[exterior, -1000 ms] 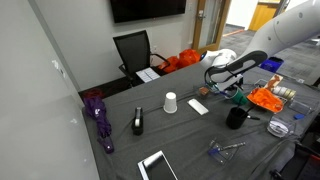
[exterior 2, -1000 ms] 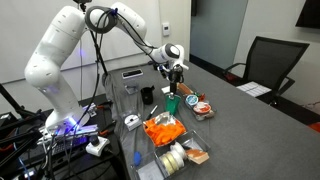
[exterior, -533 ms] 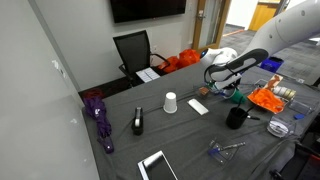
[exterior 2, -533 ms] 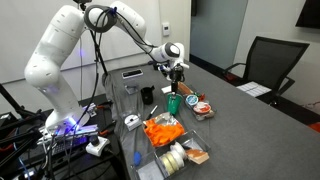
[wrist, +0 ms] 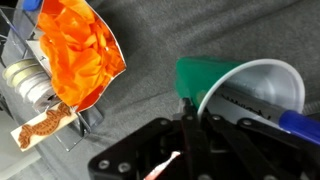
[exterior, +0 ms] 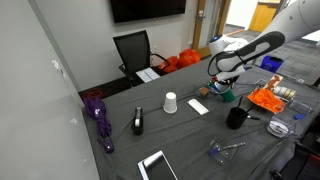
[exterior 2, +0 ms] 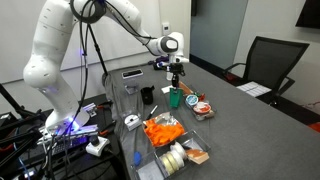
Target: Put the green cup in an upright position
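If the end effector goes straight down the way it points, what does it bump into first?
Most likely the table, which lies under the green cup held by the end effector. In the wrist view the cup's rim lies between the fingers, though depth is hard to judge.

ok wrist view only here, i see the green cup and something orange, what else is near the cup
observer: a black mug stands on the table beside the green cup.
operator: any other cups around
observer: a white cup sits further off, apart from both.
operator: and how's the gripper placed over it
observer: from the side, the gripper holds the green cup by its rim, with its fingers pointing down.
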Controlling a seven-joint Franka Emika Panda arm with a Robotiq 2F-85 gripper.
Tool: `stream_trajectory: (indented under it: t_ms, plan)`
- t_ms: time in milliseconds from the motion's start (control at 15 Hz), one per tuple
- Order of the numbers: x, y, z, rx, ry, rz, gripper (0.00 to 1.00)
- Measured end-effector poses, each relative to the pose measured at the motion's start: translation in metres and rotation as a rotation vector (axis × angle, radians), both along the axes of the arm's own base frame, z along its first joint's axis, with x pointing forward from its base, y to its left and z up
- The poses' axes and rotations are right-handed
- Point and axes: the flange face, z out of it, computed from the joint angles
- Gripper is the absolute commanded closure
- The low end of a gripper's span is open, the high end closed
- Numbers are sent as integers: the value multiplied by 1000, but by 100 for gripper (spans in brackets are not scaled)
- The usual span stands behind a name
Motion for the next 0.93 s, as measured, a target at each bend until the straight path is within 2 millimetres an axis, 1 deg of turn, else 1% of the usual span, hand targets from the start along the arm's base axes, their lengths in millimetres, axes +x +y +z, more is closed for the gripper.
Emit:
stream_trajectory:
  t_ms: [267,600,933]
  plan:
    - [-16,-5,20,141,-71,16,99]
    - [-43,-22,44,360,-184,27,99]
    - [-62,-27,54,549,-281,60,99]
